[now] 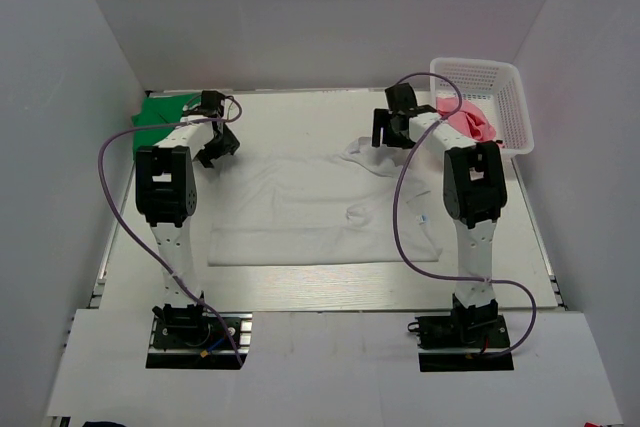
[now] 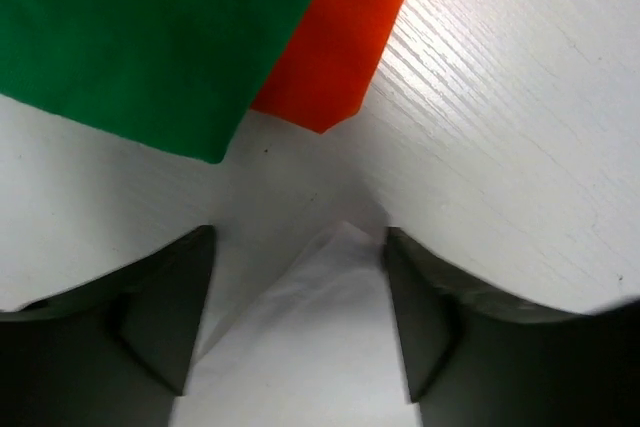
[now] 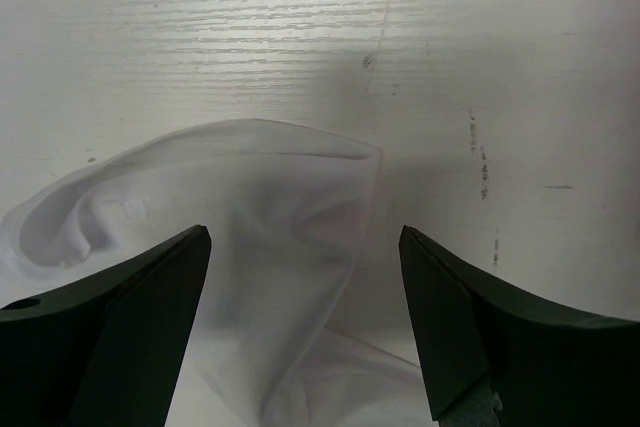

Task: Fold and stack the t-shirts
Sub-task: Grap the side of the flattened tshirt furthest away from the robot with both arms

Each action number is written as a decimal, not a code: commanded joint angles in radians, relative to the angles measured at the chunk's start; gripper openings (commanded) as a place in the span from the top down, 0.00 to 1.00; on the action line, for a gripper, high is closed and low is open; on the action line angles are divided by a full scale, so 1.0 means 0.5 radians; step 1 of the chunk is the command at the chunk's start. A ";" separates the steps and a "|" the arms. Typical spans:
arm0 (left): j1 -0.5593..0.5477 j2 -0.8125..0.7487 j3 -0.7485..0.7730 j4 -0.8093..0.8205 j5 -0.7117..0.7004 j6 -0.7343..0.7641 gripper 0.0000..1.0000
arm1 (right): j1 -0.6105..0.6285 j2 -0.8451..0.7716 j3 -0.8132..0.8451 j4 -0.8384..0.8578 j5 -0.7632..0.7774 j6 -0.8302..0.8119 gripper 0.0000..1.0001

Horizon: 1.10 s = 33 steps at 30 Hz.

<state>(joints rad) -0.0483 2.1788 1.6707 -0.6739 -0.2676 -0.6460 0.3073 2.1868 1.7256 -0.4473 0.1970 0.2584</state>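
Left tool (image 2: 298, 237) agape over white t-shirt (image 1: 300, 212) corner, right tool (image 3: 305, 232) agape over sleeve

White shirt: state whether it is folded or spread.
Spread, not folded: the white shirt lies flat across the table in one wide sheet, only its far right sleeve rumpled.

White links (image 1: 172, 242), black joints (image 1: 163, 185), looping purple cables (image 1: 104, 162), black bases (image 1: 196, 345), dark wedge-shaped claw fingers (image 3: 120, 327)
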 commanded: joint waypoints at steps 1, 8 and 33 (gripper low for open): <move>0.001 -0.016 -0.056 0.004 0.047 0.013 0.27 | -0.032 0.020 0.009 0.014 0.069 0.044 0.18; 0.001 0.005 -0.056 -0.014 0.066 0.013 0.54 | -0.096 0.066 -0.006 0.167 -0.240 0.087 0.22; 0.001 -0.056 0.000 0.059 0.103 0.151 1.00 | -0.167 0.143 -0.006 1.131 -0.961 -0.437 1.00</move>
<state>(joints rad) -0.0479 2.1853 1.6764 -0.6571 -0.2340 -0.5819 0.2264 2.2887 1.7237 -0.0254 -0.2066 0.1253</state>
